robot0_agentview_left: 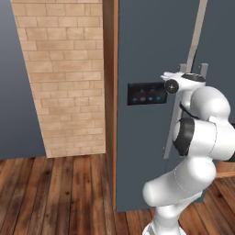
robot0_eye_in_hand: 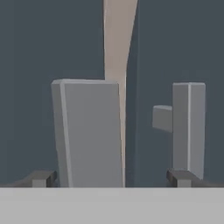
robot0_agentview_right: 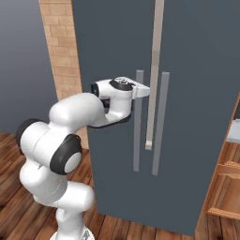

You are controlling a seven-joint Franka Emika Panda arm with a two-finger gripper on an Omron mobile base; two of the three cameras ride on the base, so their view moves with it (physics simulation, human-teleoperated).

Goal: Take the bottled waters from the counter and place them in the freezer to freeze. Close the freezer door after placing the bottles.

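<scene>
Freezer [robot0_agentview_right: 197, 117] item, early stage — I have the end effector [robot0_eye_in_hand: 111, 179] with jaws apart, empty, straddling the freezer door [robot0_agentview_left: 142, 55] handle [robot0_eye_in_hand: 89, 131] at centre frame, door barely ajar — bottles not yet fetched, stowed or shut in.

The freezer [robot0_agentview_right: 197, 117] is filling the centre and right of the right base frame, its freezer door [robot0_agentview_right: 112, 42] sitting left of a narrow gap. Two vertical bar handles are flanking that gap, the left handle [robot0_agentview_right: 138, 122] just beside the right handle [robot0_agentview_right: 160, 124]. The claw [robot0_agentview_right: 145, 90] is reaching in at mid-frame, touching or nearly touching the left handle. A brick wall [robot0_agentview_left: 64, 78] is standing at upper left of the left base frame, with the display [robot0_agentview_left: 146, 93] lying right of it on the door.
</scene>
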